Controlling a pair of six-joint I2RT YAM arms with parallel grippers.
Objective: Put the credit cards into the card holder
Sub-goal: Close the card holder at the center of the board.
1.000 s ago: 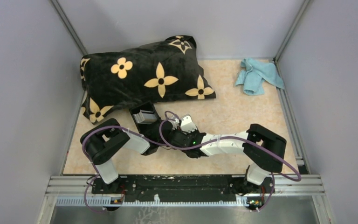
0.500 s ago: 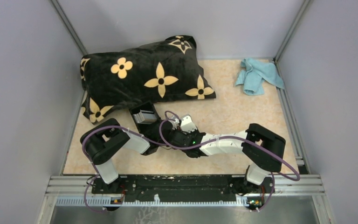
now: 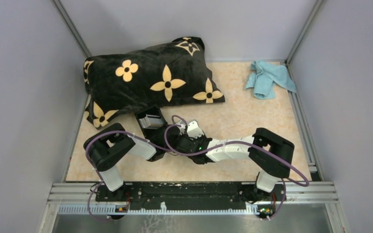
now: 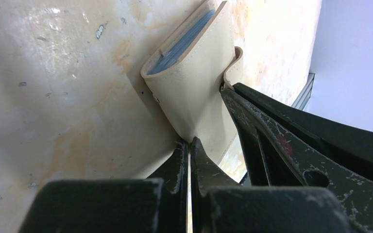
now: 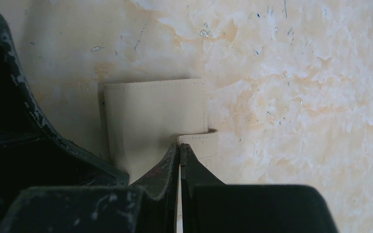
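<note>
Right arm's elbow edges inward; left gripper [image 4: 189,145] and right gripper [image 5: 179,150], each clamped tight, pinch one beige wallet [image 5: 150,116] near one black card holder [image 3: 146,119].

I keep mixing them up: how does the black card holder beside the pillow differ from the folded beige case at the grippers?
The black card holder shows grey ribbed slots; the beige case is stitched beige. The card holder lies open; the beige case is folded, with a strap tab. The left gripper and right gripper, both shut, have tips at the beige case, not the card holder. Both are small cases.
</note>
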